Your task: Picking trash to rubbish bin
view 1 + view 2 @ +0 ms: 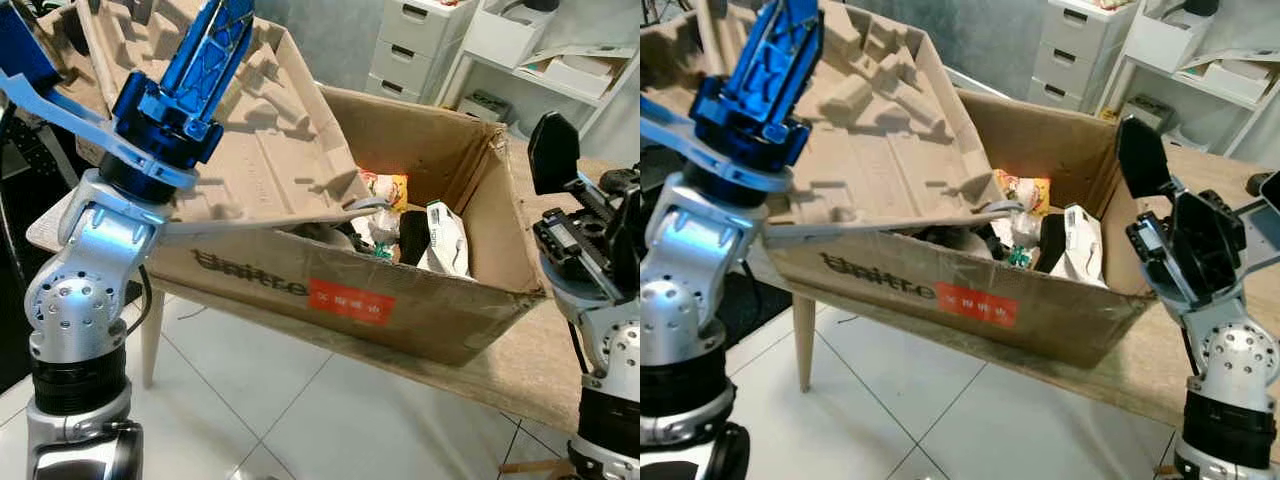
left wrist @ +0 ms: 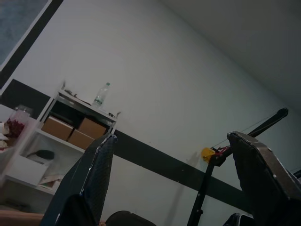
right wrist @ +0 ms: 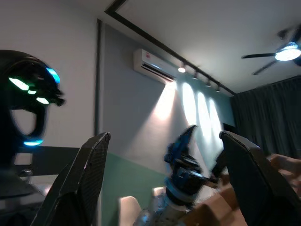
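Left hand (image 2: 171, 179), fingers spread wide and empty, is raised beside the moulded pulp tray (image 1: 260, 150), which leans just beyond it over the near rim of the cardboard box (image 1: 430, 310) serving as bin on the bench (image 1: 530, 370). The tray looks light, stiff and crushable, best gripped at its edge. Right hand (image 3: 167, 181), likewise wide and empty, is raised past the box's far end.

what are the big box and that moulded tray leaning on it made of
The box looks like corrugated cardboard: matte brown, creased walls, a frayed top edge, printed lettering and a red label on its front. The tray seems to be moulded paper pulp: dull grey-beige, fibrous-looking, with pressed blocky ridges and recesses like a packaging insert. It lies tilted over the box's rim.
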You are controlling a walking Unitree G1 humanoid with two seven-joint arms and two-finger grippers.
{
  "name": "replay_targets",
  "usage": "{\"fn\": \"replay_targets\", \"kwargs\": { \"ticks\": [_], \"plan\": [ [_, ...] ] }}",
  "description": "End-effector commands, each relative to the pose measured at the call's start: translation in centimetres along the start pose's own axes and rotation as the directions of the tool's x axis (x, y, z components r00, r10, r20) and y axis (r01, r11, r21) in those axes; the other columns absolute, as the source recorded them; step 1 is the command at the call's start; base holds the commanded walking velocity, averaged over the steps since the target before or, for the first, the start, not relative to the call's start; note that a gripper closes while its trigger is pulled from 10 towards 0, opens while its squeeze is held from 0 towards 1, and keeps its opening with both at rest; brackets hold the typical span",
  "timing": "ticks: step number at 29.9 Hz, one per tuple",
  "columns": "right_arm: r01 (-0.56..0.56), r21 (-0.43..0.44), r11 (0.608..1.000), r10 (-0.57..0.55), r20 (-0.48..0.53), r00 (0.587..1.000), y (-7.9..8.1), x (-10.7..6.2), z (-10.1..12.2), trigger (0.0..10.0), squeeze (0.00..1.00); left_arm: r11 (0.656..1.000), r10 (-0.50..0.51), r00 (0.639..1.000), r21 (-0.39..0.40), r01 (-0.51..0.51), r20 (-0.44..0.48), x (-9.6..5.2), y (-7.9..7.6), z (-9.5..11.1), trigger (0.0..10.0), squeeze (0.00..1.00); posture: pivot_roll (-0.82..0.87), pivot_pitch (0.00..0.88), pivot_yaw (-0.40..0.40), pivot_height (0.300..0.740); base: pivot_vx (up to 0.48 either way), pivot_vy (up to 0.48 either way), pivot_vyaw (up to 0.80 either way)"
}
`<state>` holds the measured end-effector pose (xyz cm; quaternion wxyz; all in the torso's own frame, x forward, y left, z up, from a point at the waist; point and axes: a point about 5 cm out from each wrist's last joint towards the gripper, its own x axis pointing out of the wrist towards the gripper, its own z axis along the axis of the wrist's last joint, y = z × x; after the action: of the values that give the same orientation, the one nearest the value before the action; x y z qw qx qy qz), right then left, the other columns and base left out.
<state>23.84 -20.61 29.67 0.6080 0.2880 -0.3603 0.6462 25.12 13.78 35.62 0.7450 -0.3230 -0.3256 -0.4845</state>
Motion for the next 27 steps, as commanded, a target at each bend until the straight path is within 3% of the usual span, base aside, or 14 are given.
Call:
{"fn": "replay_targets", "kwargs": {
  "ticks": [1,2,4,5,9,12,13,14,16,17,18,19,21,27],
  "plan": [
    [0.146,-0.174,0.974,-0.147,0.01,0.989,-1.6,0.6,1.0,10.0,0.0,0.998,0.002,1.0,0.069,-0.001,-0.009,0.0,0.0,0.1,10.0,0.0,0.08,0.119,-0.038,0.74,0.0,0.0,0.0],
    [0.213,-0.219,0.952,-0.213,0.024,0.977,-2.4,0.7,1.4,10.0,0.0,0.995,0.007,1.0,0.103,-0.007,0.0,-0.1,0.1,0.7,10.0,0.0,0.07,0.118,-0.037,0.74,0.0,0.0,0.0],
    [0.213,-0.219,0.952,-0.213,0.024,0.977,-2.4,0.7,1.4,10.0,0.0,0.995,0.007,1.0,0.103,-0.007,0.0,-0.1,0.1,0.7,10.0,0.0,0.07,0.118,-0.037,0.74,0.0,0.0,0.0],
    [0.298,-0.286,0.911,-0.296,0.05,0.954,-3.5,1.0,2.5,10.0,0.0,0.97,0.107,0.992,0.214,-0.119,0.067,-1.0,1.7,3.6,10.0,0.0,0.08,0.117,-0.039,0.74,0.0,0.0,0.0],
    [0.346,-0.321,0.881,-0.344,0.066,0.937,-4.1,1.3,3.1,10.0,0.0,0.932,0.193,0.975,0.29,-0.218,0.113,-2.0,2.9,5.6,10.0,0.0,0.08,0.116,-0.039,0.74,0.0,0.0,0.0],
    [0.475,-0.421,0.773,-0.492,0.076,0.867,-6.0,1.4,3.7,10.0,0.0,0.854,0.322,0.921,0.351,-0.383,0.222,-4.4,4.6,9.1,10.0,0.0,0.08,0.115,-0.039,0.74,0.0,0.0,0.0],
    [0.475,-0.421,0.773,-0.492,0.076,0.867,-6.0,1.4,3.7,10.0,0.0,0.854,0.322,0.921,0.351,-0.383,0.222,-4.4,4.6,9.1,10.0,0.0,0.08,0.115,-0.039,0.74,0.0,0.0,0.0],
    [0.506,-0.433,0.746,-0.522,0.092,0.848,-6.4,1.4,3.9,10.0,0.0,0.822,0.365,0.898,0.367,-0.435,0.248,-5.3,5.2,10.0,10.0,0.0,0.08,0.115,-0.041,0.74,0.0,0.0,0.0],
    [0.506,-0.433,0.746,-0.522,0.092,0.848,-6.4,1.4,3.9,10.0,0.0,0.822,0.365,0.898,0.367,-0.435,0.248,-5.3,5.2,10.0,10.0,0.0,0.08,0.115,-0.041,0.74,0.0,0.0,0.0],
    [0.522,-0.443,0.729,-0.542,0.094,0.835,-6.6,1.4,3.7,10.0,0.0,0.793,0.405,0.871,0.368,-0.485,0.278,-6.4,5.6,11.0,10.0,0.0,0.08,0.116,-0.042,0.74,0.0,0.0,0.0],
    [0.522,-0.443,0.729,-0.542,0.094,0.835,-6.6,1.4,3.7,10.0,0.0,0.793,0.405,0.871,0.368,-0.485,0.278,-6.4,5.6,11.0,10.0,0.0,0.08,0.116,-0.042,0.74,0.0,0.0,0.0],
    [0.532,-0.448,0.718,-0.556,0.09,0.826,-6.8,1.3,3.2,10.0,0.0,0.752,0.448,0.836,0.372,-0.544,0.317,-8.1,5.8,12.6,10.0,0.0,0.09,0.119,-0.049,0.74,0.0,0.0,0.0],
    [0.53,-0.447,0.721,-0.557,0.083,0.827,-6.8,1.3,2.9,10.0,0.0,0.748,0.449,0.833,0.374,-0.549,0.324,-8.4,5.7,13.0,10.0,0.0,0.09,0.118,-0.05,0.74,0.0,0.0,0.0],
    [0.523,-0.442,0.729,-0.556,0.064,0.829,-7.1,1.6,2.2,10.0,0.0,0.791,0.381,0.885,0.401,-0.461,0.267,-7.8,4.3,12.7,10.0,0.0,0.1,0.117,-0.056,0.74,-0.166,0.0,0.0]
  ]
}}
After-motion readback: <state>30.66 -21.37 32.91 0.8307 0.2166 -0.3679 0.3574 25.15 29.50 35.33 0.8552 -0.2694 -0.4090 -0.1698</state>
